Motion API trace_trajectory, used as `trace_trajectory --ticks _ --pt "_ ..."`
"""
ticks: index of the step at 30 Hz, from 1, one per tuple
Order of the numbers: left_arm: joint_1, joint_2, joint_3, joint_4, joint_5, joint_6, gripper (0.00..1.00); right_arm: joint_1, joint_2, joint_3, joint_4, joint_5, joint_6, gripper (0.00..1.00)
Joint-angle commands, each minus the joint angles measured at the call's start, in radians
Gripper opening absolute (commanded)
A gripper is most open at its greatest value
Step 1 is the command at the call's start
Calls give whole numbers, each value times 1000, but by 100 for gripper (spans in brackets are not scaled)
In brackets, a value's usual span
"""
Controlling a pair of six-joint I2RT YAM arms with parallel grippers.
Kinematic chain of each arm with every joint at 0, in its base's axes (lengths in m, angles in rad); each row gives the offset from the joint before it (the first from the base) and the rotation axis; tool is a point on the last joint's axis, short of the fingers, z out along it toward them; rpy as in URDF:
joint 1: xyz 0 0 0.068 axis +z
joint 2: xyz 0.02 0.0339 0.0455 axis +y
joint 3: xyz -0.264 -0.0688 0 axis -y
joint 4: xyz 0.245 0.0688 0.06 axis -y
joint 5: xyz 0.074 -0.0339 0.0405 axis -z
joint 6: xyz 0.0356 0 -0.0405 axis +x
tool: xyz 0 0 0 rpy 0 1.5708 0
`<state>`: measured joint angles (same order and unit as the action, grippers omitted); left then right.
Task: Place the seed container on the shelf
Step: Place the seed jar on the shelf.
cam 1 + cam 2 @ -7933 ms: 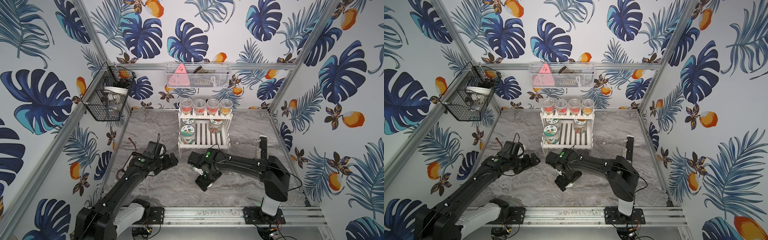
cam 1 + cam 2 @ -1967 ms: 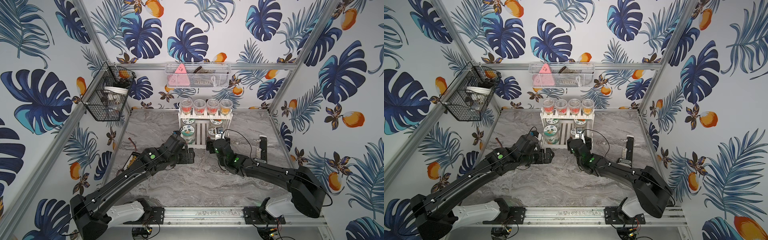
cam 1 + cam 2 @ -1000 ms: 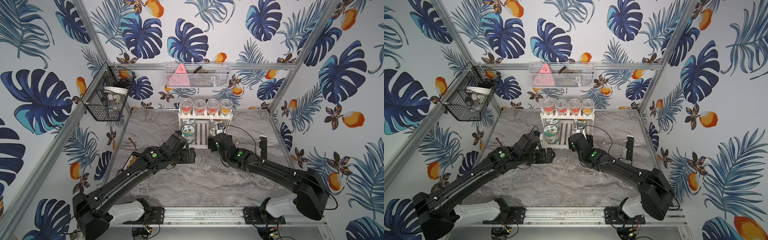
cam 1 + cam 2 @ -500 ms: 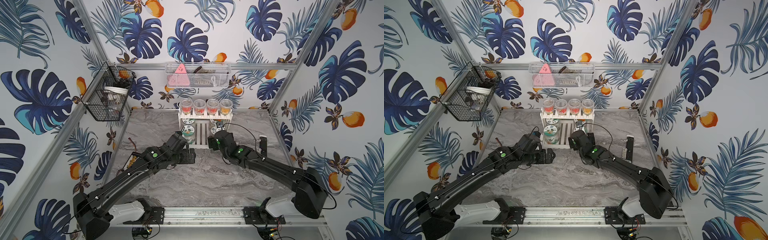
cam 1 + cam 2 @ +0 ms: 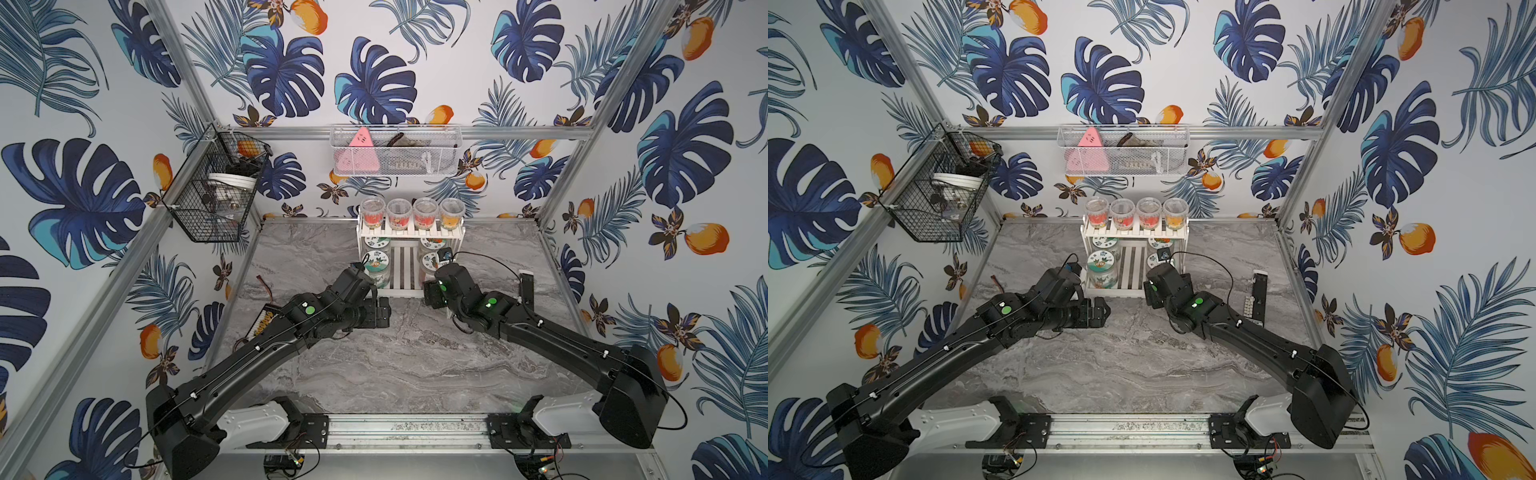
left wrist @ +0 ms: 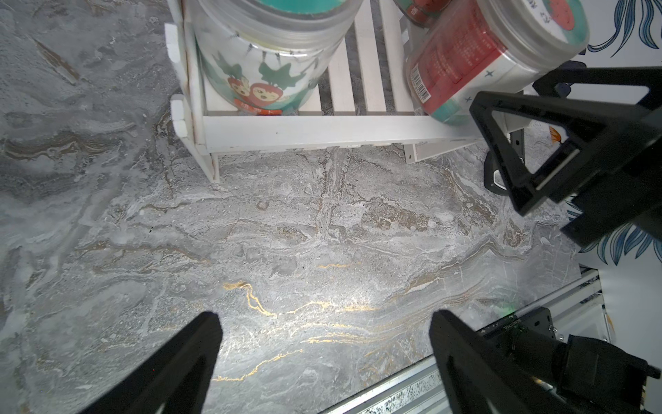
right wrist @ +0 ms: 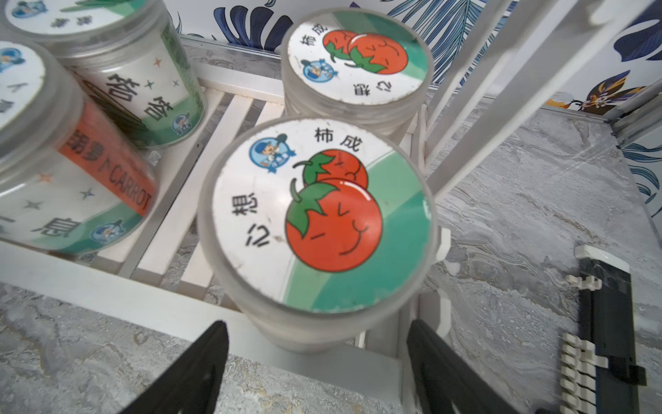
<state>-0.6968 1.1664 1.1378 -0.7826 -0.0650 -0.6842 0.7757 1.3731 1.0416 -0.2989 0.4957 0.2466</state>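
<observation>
Seed container point(image 7: 315, 218), the tub with the tomato lid, now stands upright on the lower tier of the shelf point(image 7: 107, 283). It sits at the front corner on the right arm's side, just ahead of a second tomato tub point(image 7: 358, 61).

Some seconds ago the right end effector point(image 7: 316, 324) was down at mid-desk over a container. It has since carried the tub to the rack and, in the last moment, drawn back a little. Its jaws are spread, with a visible gap either side of the tub's base, so the tub looks released. Whether a pad still brushes the wall I cannot tell from this angle.

The left end effector point(image 6: 322, 314) hangs spread wide and empty above the desk point(image 6: 286, 233) in front of the shelf, as it did a second ago.

The placing looks essentially done. What remains is probably a straight retreat that clears the front rail without nudging the tub.
</observation>
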Motion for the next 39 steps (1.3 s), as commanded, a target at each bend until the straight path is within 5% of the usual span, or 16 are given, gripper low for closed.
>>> trace_trajectory --ticks 1,32,39 --pt "3 1 4 -7 -6 11 98 -12 12 1 29 3 -3 78" --pt "3 1 -4 -13 -12 8 98 -32 45 -6 115 -42 -41 70" --pt "4 -14 -11 -19 -35 8 98 -32 -38 -20 51 -67 -6 81"
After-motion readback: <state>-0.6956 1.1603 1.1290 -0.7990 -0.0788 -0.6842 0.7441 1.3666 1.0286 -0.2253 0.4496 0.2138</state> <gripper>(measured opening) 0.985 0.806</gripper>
